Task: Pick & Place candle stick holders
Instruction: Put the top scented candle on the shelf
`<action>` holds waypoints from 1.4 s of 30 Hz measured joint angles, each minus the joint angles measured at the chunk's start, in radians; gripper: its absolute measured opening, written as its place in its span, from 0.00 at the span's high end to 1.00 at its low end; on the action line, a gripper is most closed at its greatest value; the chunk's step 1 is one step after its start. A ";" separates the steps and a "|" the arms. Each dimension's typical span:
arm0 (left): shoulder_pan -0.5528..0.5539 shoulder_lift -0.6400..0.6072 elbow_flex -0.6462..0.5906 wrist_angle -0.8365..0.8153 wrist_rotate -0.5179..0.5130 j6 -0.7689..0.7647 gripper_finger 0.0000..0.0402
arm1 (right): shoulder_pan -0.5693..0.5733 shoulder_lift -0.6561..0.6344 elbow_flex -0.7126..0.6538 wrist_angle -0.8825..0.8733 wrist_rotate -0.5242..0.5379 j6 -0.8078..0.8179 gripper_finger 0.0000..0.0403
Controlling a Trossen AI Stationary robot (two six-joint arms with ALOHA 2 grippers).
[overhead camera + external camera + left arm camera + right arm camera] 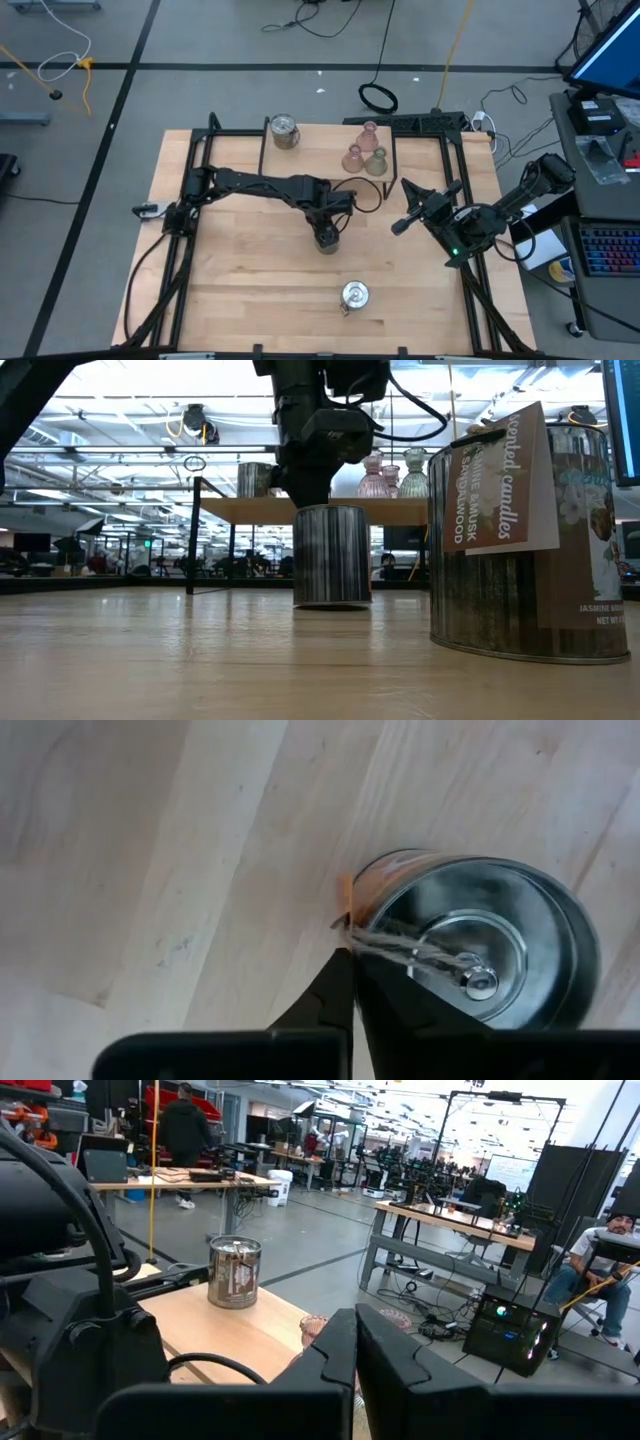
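Note:
A shiny silver candle stick holder (327, 241) stands upright on the wooden table (250, 280) near its middle. My left gripper (352, 960) points down onto its top rim, shut. A second silver holder (355, 295) stands near the front edge and fills the right of the low view (530, 530). A third (285, 131) stands on the raised shelf (315, 150) at the far side, next to three tinted glass holders (364, 152). My right gripper (357, 1330) hovers shut and level over the table's right side, holding nothing. My left gripper comes from above, fingers pointing down, and is closed at the holder's top rim (350, 928), where a twine (400, 942) runs from the lid's knob to an orange tag. Whether it pinches the rim or only the twine, I cannot tell. The holder stands upright with its base on the table (332, 600).
Black frame rails (190, 200) run along the table's left and right sides. The shelf at the far side stands on thin black legs (192, 540). Bare wood lies to the left of the middle holder and along the front left.

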 joint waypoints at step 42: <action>0.294 -0.440 0.124 -0.069 -0.083 -0.018 1.00 | 0.000 0.000 0.000 0.000 0.000 0.000 1.00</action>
